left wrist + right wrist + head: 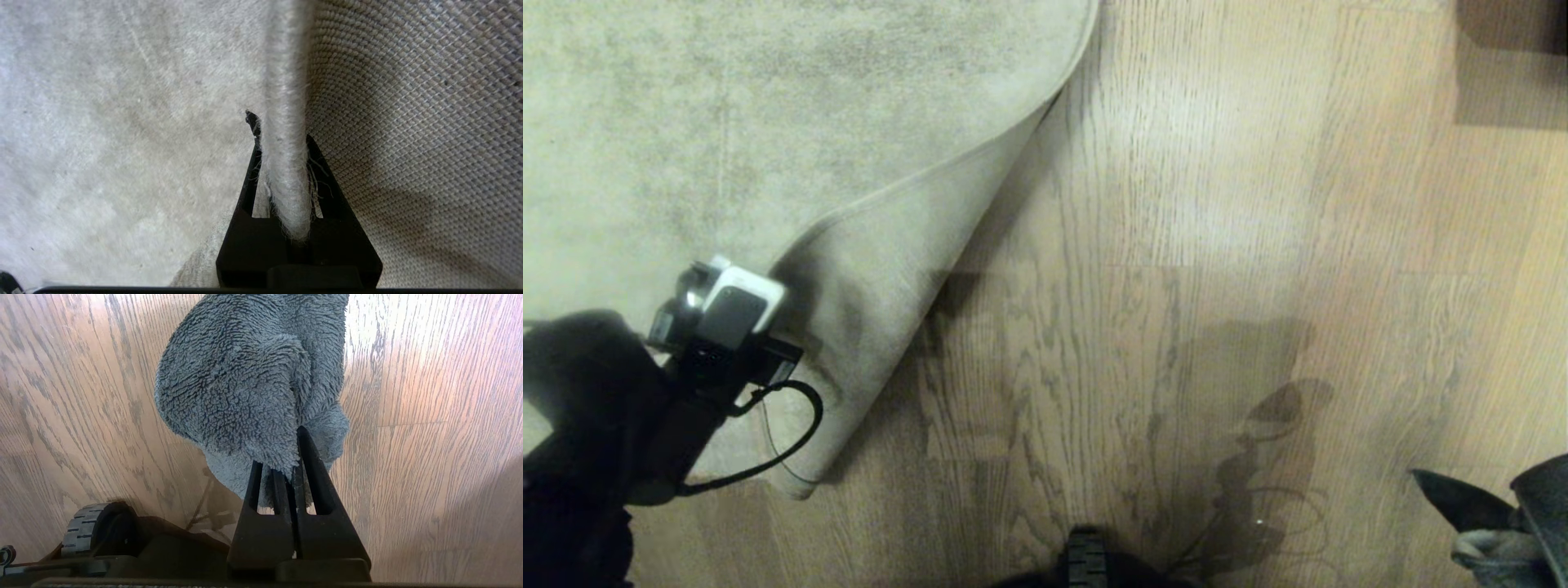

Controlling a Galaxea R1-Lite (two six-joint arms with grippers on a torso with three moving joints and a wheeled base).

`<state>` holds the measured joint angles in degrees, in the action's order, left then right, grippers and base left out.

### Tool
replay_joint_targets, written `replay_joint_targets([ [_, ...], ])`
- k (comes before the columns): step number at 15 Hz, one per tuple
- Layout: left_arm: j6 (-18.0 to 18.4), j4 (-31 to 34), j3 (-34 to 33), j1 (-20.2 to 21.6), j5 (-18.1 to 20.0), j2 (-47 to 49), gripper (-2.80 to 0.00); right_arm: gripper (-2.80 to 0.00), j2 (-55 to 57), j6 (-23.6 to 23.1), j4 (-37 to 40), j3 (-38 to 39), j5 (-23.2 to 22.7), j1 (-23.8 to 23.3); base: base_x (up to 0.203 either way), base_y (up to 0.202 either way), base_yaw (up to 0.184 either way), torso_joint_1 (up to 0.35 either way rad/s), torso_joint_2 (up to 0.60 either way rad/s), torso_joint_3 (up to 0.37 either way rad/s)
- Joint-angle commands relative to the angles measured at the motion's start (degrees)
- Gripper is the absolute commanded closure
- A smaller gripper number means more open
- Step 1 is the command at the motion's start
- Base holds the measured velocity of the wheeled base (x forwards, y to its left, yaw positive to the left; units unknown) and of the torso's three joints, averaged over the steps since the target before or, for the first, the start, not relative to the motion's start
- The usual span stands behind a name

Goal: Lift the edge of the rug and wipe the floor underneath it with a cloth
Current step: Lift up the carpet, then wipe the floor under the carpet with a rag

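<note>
At lower left, left gripper (282, 134) pinches the folded-back rug edge (907, 245) above floor (1176, 245); lower right, right gripper (286, 457) clamps the cloth (245, 384)

The rug edge (907, 269) is folded back over the rug (686, 106) at left, with floor (1217, 245) to its right. The cloth (1503, 547) sits at lower right, seemingly above the floor.
</note>
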<state>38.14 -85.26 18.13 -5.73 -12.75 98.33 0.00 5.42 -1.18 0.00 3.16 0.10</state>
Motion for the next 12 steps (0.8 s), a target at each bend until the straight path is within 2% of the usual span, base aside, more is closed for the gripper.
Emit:
replay_joint_targets([
  [1,0.3,-1.0,0.3,-0.3,0.0,2.7,0.00,0.00,0.1,0.1,0.0,0.0,0.0,0.0,0.000,0.000,0.000,0.000,0.00,0.000],
  [12,-0.1,-1.0,-0.5,-0.3,-0.2,0.8,0.00,0.00,0.1,0.0,0.0,0.0,0.0,0.0,0.000,0.000,0.000,0.000,0.00,0.000],
])
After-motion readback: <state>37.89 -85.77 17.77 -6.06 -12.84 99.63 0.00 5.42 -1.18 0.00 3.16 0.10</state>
